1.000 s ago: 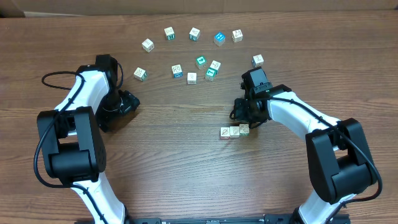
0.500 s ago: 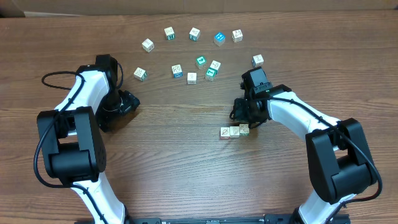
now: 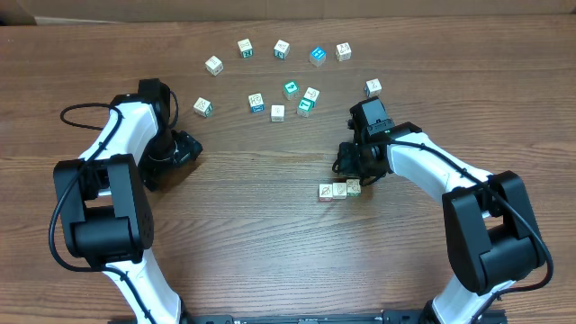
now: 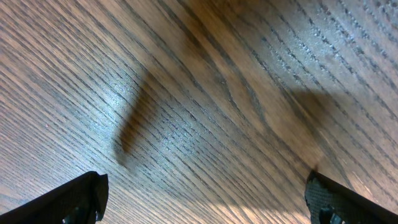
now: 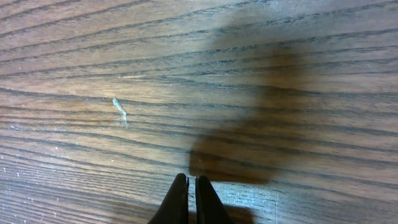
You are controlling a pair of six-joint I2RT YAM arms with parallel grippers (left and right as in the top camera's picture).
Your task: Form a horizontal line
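Horizontal line (image 3: 339, 190), three long and touching, lies just beside the right gripper (image 5: 188, 190) on its base-ward side, long axis running left to right. That gripper is pinched shut and empty. Left gripper (image 4: 208, 199), spread wide, sits well apart. The right arm is nearer.
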